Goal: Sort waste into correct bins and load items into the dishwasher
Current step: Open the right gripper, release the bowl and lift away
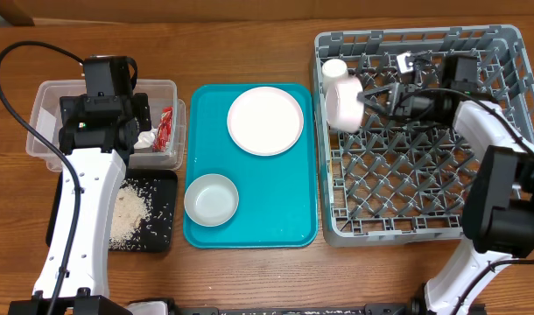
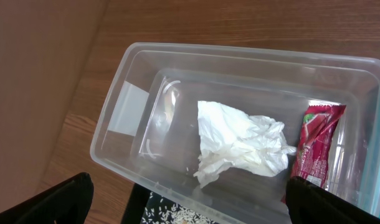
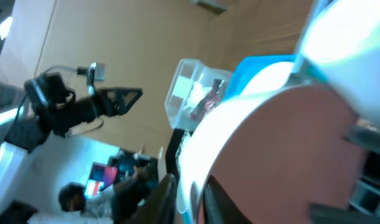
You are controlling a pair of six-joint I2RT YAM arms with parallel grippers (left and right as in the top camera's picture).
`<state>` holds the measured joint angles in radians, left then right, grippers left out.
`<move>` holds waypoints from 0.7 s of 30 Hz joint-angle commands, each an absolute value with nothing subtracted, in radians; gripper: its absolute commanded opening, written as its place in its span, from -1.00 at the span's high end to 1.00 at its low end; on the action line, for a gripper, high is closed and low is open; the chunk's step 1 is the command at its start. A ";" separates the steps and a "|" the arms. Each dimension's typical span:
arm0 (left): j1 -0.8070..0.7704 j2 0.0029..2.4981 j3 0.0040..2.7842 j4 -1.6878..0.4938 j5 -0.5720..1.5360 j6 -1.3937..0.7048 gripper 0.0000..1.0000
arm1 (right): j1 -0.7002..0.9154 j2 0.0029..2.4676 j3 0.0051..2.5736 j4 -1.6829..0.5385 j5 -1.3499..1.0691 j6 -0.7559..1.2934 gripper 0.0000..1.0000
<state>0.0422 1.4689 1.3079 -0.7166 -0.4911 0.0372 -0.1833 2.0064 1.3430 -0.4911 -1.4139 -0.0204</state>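
Note:
My left gripper (image 2: 190,202) is open and empty above the clear tub (image 2: 128,106), over its near wall. In the tub lie the crumpled white tissue (image 2: 240,143) and the red wrapper (image 2: 314,146). The overhead view shows the tub (image 1: 48,92), tissue (image 1: 147,138) and wrapper (image 1: 165,127) beside my left wrist (image 1: 105,109). Rice scraps (image 1: 127,210) lie on the black tray (image 1: 162,236). My right gripper (image 3: 190,193) is opening on the rim of a white bowl (image 1: 344,102), held on its side in the grey dish rack (image 1: 407,201). The white cup (image 1: 335,67) stands in the rack's far left corner.
The teal serving tray (image 1: 284,219) lies between the bins and the rack. It holds the round plate (image 1: 265,121) at the back and a pale grey-white bowl (image 1: 211,199) at the front left. Black cables run along the left arm.

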 commanded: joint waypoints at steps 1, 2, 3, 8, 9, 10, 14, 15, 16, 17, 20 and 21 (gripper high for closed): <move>0.045 1.458 1.324 -0.714 -0.505 0.057 -1.00 | -0.221 2.017 1.335 -0.489 -1.407 -0.025 0.21; 0.045 1.458 1.324 -0.714 -0.504 0.057 -1.00 | -0.232 2.017 1.335 -0.488 -1.406 -0.025 0.10; 0.046 1.458 1.324 -0.714 -0.505 0.057 -1.00 | -0.243 2.017 1.335 -0.488 -1.406 -0.025 0.05; 0.045 1.458 1.324 -0.714 -0.504 0.057 -1.00 | -0.288 2.017 1.335 -0.488 -1.406 -0.022 -0.06; 0.045 1.458 1.324 -0.714 -0.504 0.057 -1.00 | -0.297 2.017 1.335 -0.488 -1.402 -0.013 -0.06; 0.045 1.458 1.324 -0.714 -0.504 0.057 -1.00 | -0.306 2.017 1.335 -0.488 -1.382 0.015 -0.06; 0.045 1.458 1.324 -0.714 -0.504 0.057 -1.00 | -0.340 2.014 1.338 -0.484 -1.248 0.137 -0.04; 0.045 1.458 1.324 -0.714 -0.504 0.057 -1.00 | -0.348 2.010 1.339 -0.485 -1.219 0.160 -0.04; 0.045 1.458 1.324 -0.714 -0.504 0.057 -1.00 | -0.353 2.005 1.340 -0.486 -1.200 0.174 -0.04; 0.045 1.458 1.324 -0.714 -0.505 0.057 -0.99 | -0.357 1.996 1.345 -0.494 -1.176 0.189 -0.04; 0.045 1.458 1.324 -0.714 -0.504 0.057 -1.00 | -0.358 1.951 1.380 -0.563 -1.082 0.191 -0.04; 0.045 1.458 1.324 -0.714 -0.504 0.057 -1.00 | -0.355 1.926 1.399 -0.600 -1.031 0.189 -0.04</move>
<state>0.0418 1.4689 1.3079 -0.7170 -0.4911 0.0372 -0.3603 2.0018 1.3457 -0.5648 -1.1748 0.1524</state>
